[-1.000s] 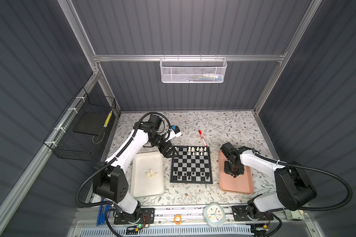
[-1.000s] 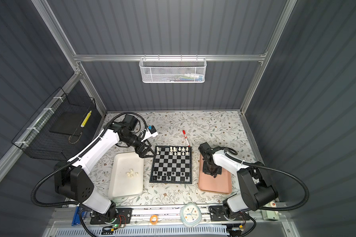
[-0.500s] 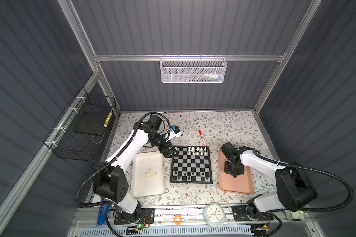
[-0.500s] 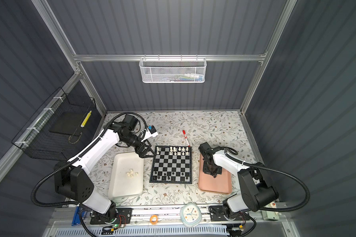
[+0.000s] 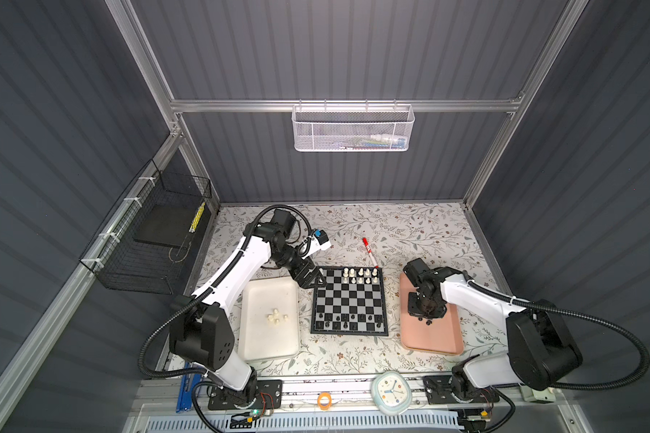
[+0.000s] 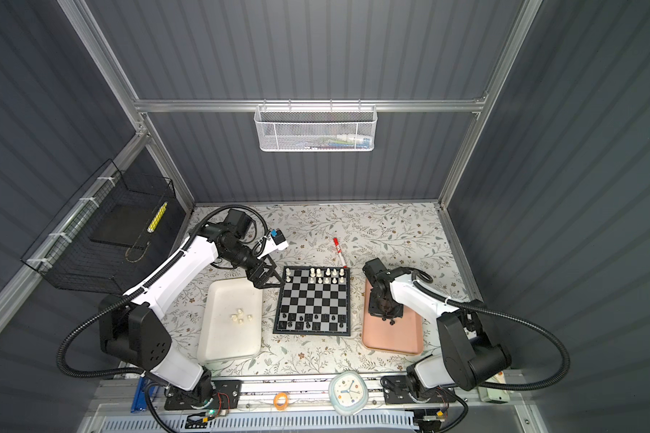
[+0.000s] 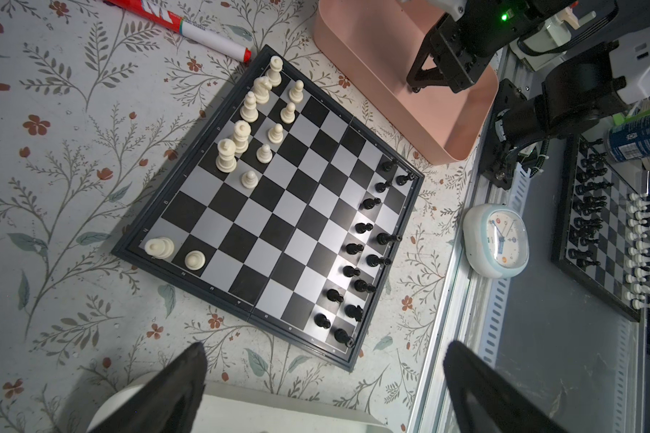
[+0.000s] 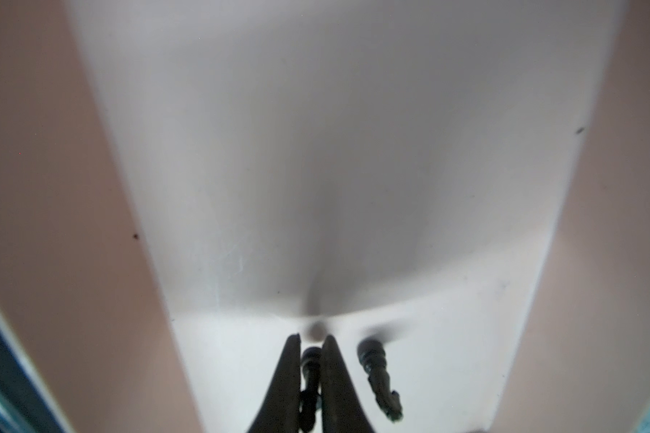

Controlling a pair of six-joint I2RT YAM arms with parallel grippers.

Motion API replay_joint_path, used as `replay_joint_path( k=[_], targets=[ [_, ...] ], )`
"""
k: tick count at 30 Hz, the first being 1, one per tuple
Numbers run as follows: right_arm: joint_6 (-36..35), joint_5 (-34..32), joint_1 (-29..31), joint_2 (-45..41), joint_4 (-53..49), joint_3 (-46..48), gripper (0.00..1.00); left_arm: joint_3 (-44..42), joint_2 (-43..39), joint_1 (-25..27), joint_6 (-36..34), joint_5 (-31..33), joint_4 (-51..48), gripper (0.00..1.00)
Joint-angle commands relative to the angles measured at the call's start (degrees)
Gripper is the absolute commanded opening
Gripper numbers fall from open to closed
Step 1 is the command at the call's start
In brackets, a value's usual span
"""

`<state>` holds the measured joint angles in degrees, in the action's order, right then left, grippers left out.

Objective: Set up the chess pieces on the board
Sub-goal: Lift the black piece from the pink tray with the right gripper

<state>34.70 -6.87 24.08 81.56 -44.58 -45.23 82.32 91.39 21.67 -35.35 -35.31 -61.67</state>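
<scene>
The board lies mid-table. Several white chess pieces stand along its far rows and several black ones along its near rows. My left gripper hangs open and empty by the board's far left corner. My right gripper is down in the pink tray, shut on a black piece. Another black piece lies right beside it.
A white tray left of the board holds several white pieces. A red marker lies behind the board. A clock and an orange ring sit on the front rail. Wire baskets hang on the walls.
</scene>
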Motion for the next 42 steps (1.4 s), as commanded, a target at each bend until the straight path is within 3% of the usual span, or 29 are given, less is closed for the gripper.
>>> replay_joint_path(
  k=[1,8,42],
  targets=[
    [-0.24,0.95,0.53,-1.64,-0.37,-1.09,0.11,-0.50,-1.13,0.30,0.64,0.66,-0.58,1.00],
    [0.25,0.58,1.52,-2.42,-1.39,-1.70,0.11,-0.76,-0.95,0.30,1.71,3.32,0.70,0.99],
    [-0.40,0.26,2.68,-1.98,-0.28,-1.89,0.11,-3.85,-2.53,0.30,1.74,2.88,1.88,0.99]
  ],
)
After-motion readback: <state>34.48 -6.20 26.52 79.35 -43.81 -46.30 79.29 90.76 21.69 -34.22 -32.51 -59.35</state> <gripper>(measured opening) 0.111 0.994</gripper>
